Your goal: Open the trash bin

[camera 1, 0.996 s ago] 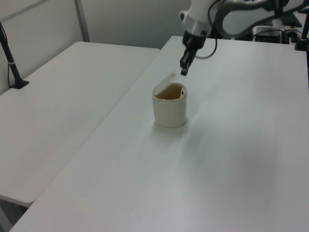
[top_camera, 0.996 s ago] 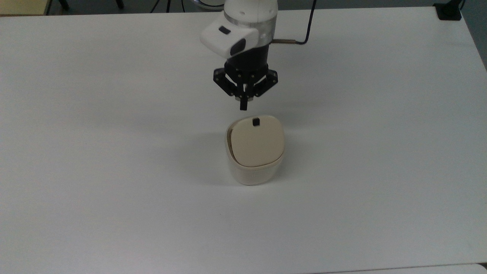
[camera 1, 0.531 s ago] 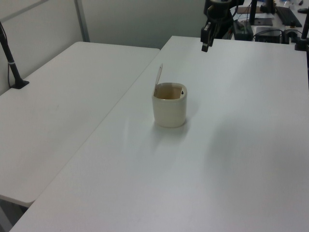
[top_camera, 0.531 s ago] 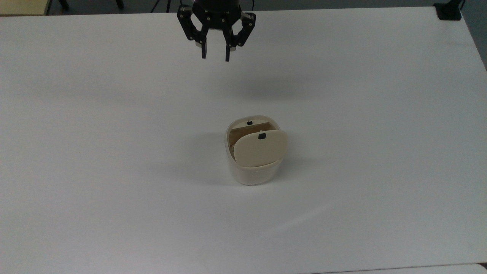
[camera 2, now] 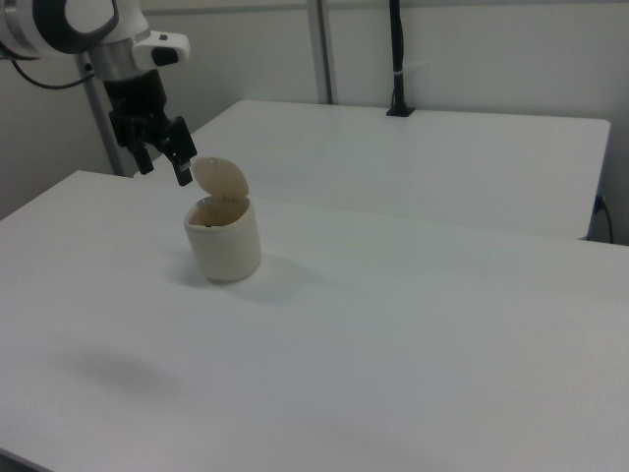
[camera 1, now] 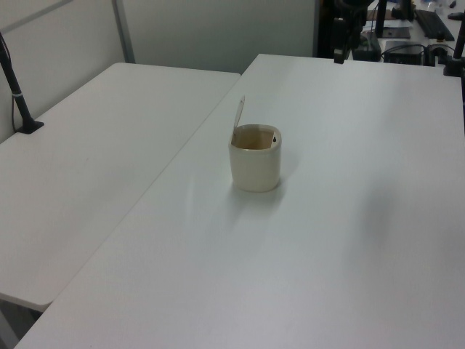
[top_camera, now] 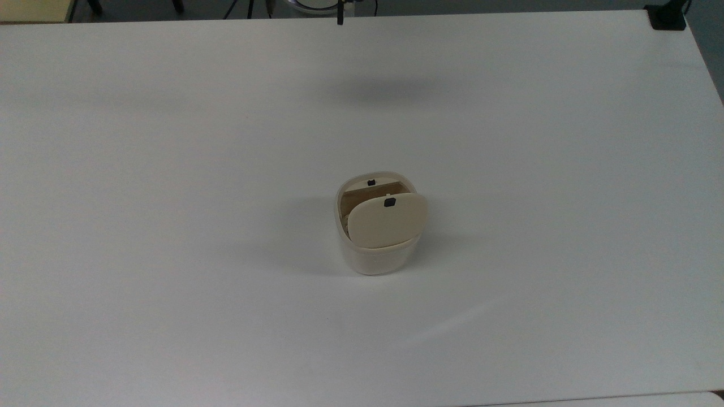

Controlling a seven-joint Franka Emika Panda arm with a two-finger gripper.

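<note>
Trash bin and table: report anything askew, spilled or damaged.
Nothing stands out. The trash bin stands upright on the white table with its lid flipped up; no spill or damage shows.

Smooth cream plastic trash bin (top_camera: 378, 257) with matt beige lid (top_camera: 387, 220), brownish cardboard-like lining inside, matt white laminate table (top_camera: 169, 169), black gripper (camera 2: 163, 154) under glossy white arm casing (camera 2: 69, 25)

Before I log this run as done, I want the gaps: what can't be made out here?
1. Inside of the trash bin: in the top view the raised lid covers most of the opening; in the left view and right view the bin's own wall hides the bottom.
2. The gripper: cut off by the upper edge in the top view and left view.
</note>
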